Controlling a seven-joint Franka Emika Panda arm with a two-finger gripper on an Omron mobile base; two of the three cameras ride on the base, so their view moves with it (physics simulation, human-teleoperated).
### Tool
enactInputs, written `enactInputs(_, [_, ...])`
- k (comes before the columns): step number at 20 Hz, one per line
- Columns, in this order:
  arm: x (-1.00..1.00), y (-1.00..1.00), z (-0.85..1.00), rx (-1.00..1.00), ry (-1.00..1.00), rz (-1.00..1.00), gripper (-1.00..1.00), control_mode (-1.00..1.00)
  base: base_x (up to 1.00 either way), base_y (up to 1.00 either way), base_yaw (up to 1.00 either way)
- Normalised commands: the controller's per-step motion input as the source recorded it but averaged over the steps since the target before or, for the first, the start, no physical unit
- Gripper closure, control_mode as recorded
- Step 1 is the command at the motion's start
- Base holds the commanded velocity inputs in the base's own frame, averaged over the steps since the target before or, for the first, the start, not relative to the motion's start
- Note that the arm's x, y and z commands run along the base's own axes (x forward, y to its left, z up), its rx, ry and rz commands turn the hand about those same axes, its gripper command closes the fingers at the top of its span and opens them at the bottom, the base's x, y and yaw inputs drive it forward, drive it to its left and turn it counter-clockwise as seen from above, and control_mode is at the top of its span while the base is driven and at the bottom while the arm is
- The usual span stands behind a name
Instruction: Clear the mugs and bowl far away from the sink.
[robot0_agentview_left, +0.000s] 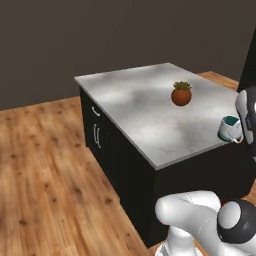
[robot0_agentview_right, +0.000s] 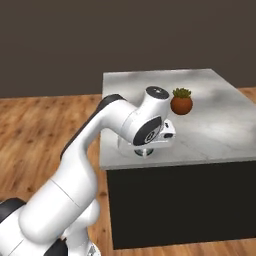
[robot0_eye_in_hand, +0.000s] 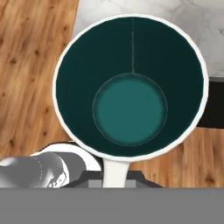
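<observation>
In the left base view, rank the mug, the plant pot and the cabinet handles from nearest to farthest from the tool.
1. mug, gripped by the tool, at the right edge.
2. plant pot, mid-counter.
3. cabinet handles, on the island's left face.

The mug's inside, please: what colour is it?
Dark teal, white-rimmed mug; hand view shows it best.

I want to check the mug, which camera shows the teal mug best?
The hand view: the teal mug is seen close up from above, its inside teal. The left base view shows it small at the counter's edge.
</observation>
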Motion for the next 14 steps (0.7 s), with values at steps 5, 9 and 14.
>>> enactInputs(5, [0.39, -0.02, -0.06, 0.00, 0.00, 0.11, 1.00, -1.00, 0.16, -0.10, 0.10])
enactInputs(9, [0.98, 0.00, -0.34, 0.00, 0.06, 0.15, 1.00, -1.00, 0.00, 0.00, 0.00])
enactInputs(14, [1.00, 0.22, -0.56, -0.09, 0.05, 0.13, 1.00, -1.00, 0.00, 0.00, 0.00])
